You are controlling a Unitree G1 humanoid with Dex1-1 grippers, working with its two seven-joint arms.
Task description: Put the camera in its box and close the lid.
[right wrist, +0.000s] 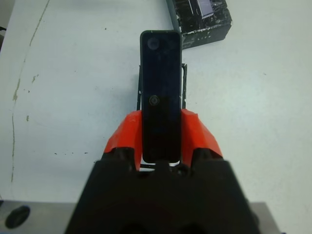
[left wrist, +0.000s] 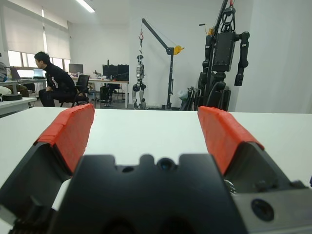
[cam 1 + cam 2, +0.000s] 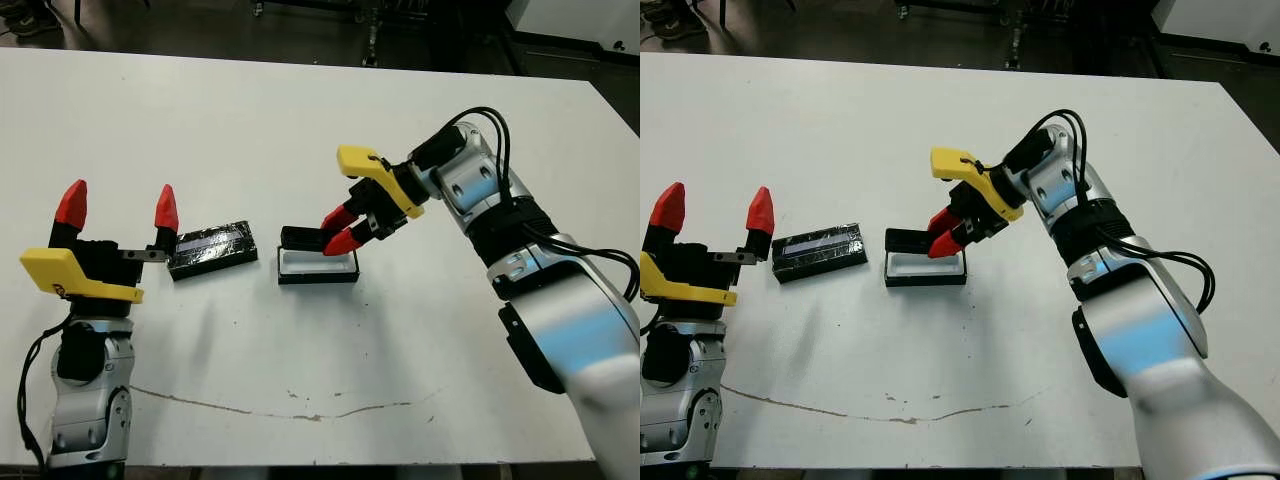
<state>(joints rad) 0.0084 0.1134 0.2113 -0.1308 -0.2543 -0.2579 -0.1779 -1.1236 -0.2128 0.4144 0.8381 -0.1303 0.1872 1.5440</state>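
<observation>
Near the table's centre, the camera (image 1: 160, 92), a slim matte black bar with rounded corners, is pinched between the 2 red fingers of the right gripper (image 3: 340, 228), which are closed on its near end. Its free end hangs over the box (image 3: 318, 266), a shallow black-walled tray with a white lining, and looks tipped toward the rim at 9 o'clock. To seat it well, I judge the bar should be levelled and lined up lengthwise with the tray before the fingers part, since the fit looks snug. At 9 o'clock from the box, just apart from it, the lid (image 3: 211, 248) lies flat, a glossy black slab with a pale stripe. Further out at 9 o'clock, the left gripper (image 3: 120, 207) points forward, roughly level, with its red tips spread wide, holding nothing, above the smooth white table (image 3: 300, 130)
</observation>
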